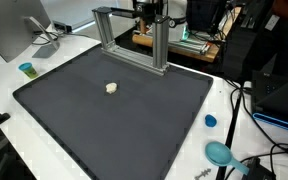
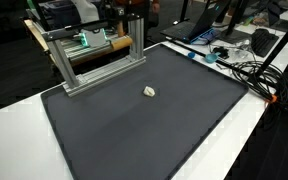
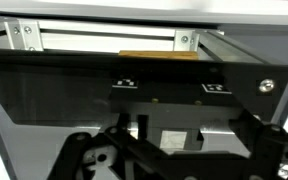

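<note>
The claw (image 3: pixel 174 160) gapes wide and empty, close above the frame (image 1: pixel 134 40) at the mat's (image 1: pixel 104 125) far edge. A white lump (image 1: pixel 111 88) lies mid-mat, well apart.

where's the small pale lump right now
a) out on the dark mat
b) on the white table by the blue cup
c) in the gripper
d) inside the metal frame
a: in an exterior view the small pale lump lies alone on the dark mat, apart from the metal frame.
</note>
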Controlling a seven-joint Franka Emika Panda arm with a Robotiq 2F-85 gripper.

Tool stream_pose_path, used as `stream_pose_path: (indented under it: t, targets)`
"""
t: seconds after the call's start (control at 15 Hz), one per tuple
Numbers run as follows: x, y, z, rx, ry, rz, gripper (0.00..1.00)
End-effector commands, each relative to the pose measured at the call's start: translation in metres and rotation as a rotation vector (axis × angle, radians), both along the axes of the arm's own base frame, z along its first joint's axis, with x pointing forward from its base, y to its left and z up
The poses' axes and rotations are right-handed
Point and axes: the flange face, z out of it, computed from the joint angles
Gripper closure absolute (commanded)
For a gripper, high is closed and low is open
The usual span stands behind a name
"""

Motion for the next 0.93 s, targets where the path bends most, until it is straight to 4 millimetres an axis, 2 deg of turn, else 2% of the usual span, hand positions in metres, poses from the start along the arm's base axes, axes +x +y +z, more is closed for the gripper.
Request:
stream_pose_path:
  t: [0.0,0.33,0.47,0.53,0.6,0.8,0.87]
  targets:
    - [0.005,0.0038,0.0104,0.009,0.022,-0.014,0.0]
    - [0.0076,0.0075,0.0115,-0.021,0.013,-0.048,0.01]
    - [0.0064,0.0093,0.0091,-0.035,0.013,-0.057,0.07]
    - [0.0059,0.0089,0.0082,-0.048,0.003,-0.072,0.15]
    - [0.006,0.0081,0.0075,-0.059,-0.002,-0.086,0.13]
    - [0.0056,0.0066,0.0039,-0.091,0.006,-0.111,0.16]
    - [0.0054,0.0059,0.0028,-0.095,0.011,-0.115,0.2]
